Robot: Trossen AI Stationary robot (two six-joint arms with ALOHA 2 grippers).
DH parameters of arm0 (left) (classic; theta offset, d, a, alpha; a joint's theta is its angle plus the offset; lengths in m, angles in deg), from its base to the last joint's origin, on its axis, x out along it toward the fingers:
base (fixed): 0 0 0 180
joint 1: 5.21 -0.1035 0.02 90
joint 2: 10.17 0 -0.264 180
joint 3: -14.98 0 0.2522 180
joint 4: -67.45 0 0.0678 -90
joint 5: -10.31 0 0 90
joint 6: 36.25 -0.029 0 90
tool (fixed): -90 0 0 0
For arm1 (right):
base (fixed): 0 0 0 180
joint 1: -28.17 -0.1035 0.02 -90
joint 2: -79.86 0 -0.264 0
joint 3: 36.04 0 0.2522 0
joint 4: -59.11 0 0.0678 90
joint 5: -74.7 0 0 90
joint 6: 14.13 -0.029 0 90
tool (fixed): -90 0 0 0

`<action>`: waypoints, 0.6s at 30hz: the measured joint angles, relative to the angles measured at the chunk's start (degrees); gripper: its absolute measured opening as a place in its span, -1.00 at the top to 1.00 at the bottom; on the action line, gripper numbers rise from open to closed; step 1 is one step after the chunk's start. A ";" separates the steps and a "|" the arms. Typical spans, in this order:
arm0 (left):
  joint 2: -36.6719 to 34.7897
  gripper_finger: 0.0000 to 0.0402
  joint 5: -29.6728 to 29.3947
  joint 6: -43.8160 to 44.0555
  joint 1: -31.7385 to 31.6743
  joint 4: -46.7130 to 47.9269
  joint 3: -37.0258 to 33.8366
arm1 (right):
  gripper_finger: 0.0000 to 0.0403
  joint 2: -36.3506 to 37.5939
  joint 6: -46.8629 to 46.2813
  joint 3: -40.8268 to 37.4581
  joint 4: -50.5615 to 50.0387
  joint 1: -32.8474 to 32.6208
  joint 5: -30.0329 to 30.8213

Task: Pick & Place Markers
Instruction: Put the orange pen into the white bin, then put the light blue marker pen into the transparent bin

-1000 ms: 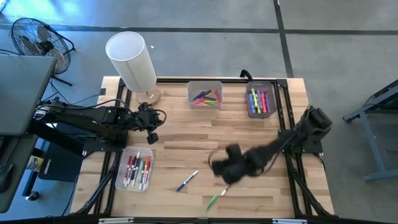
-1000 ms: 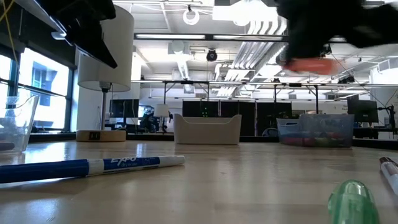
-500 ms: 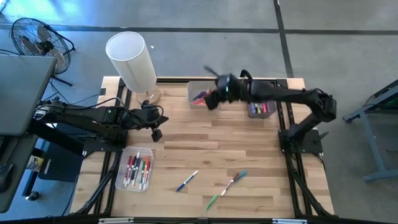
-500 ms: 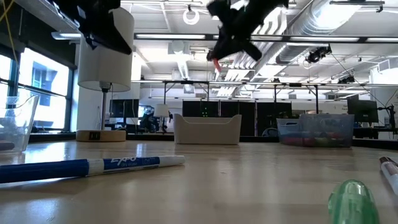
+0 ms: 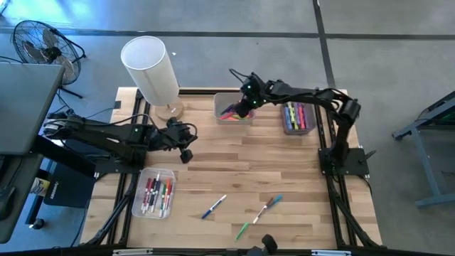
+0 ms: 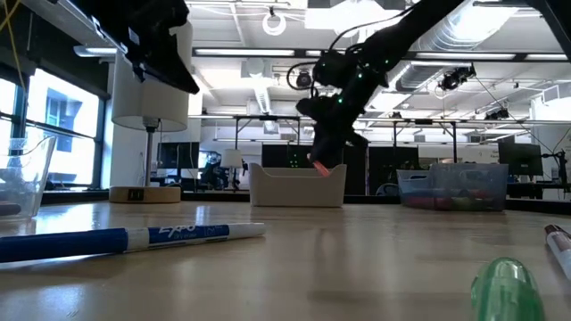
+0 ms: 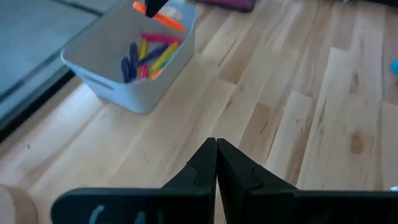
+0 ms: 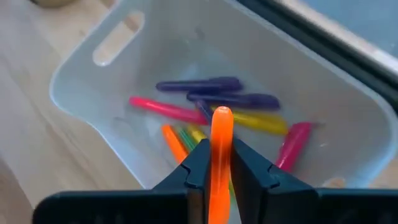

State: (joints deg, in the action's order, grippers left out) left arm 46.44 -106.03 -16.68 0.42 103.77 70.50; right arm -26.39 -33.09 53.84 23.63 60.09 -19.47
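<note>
On my far left I see a fan on the floor and a white lamp at the table's back edge. My left tool hovers over bare wood just right of the lamp base, its fingers pressed together with nothing between them. In front of it, near the left edge, sits a clear bin of markers. Four loose markers lie on the table toward the front. Further right, my right tool hangs over the middle bin at the back, gripping an orange marker that points down into the coloured markers inside. A third bin sits right of that.
</note>
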 joint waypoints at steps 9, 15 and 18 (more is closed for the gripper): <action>2.43 0.93 0.64 3.40 -0.02 0.00 0.00 | 0.52 -0.02 0.31 0.00 -0.33 -0.39 2.22; 2.44 0.61 6.64 3.82 0.00 0.82 0.33 | 0.30 1.65 -3.49 -0.01 -2.62 -0.52 2.19; 2.44 0.40 6.45 5.09 0.00 1.37 0.33 | 0.23 4.02 -4.19 -0.02 -4.45 -0.56 2.08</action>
State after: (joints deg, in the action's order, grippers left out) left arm 48.87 -99.58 -11.59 0.42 105.14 70.82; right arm -22.38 -37.28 53.82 19.18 59.53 -17.40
